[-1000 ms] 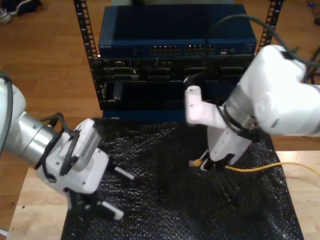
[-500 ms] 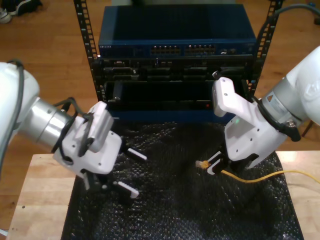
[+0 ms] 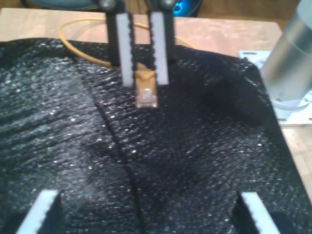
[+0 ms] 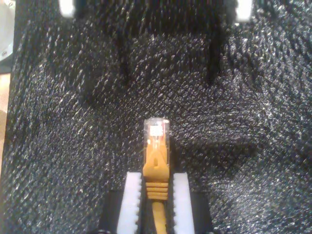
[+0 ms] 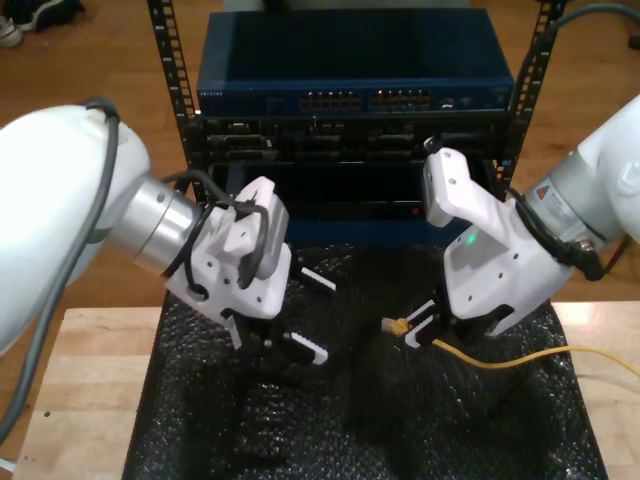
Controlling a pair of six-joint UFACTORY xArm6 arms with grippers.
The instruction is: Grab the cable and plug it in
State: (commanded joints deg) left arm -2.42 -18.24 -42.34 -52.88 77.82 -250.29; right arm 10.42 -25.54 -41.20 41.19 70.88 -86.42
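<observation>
A dark blue equipment rack is standing at the back of the exterior view, its rows of ports facing the table. In front of it a black bubble-textured mat is covering most of the wooden table, whose bare wood is showing at the exterior view's left and right edges. Nothing is lying on the mat between the two grippers.

The arm carrying my first gripper is reaching in from the exterior view's left, its large white body tapering into a silver wrist and a white head wrapped in black leads, angled down toward the mat's middle. Its fingers are spread wide with nothing between them, pointing across the mat at the other gripper.

The arm carrying my second gripper is coming in from the exterior view's right, its white head tilted down and toward the exterior view's left, a green light glowing on it. Its jaws are pinching the cable by the yellow boot just behind the clear plug, which is sticking out past the fingertips and hanging well above the mat. The rest of the cable is trailing off over the mat toward the exterior view's right edge.
</observation>
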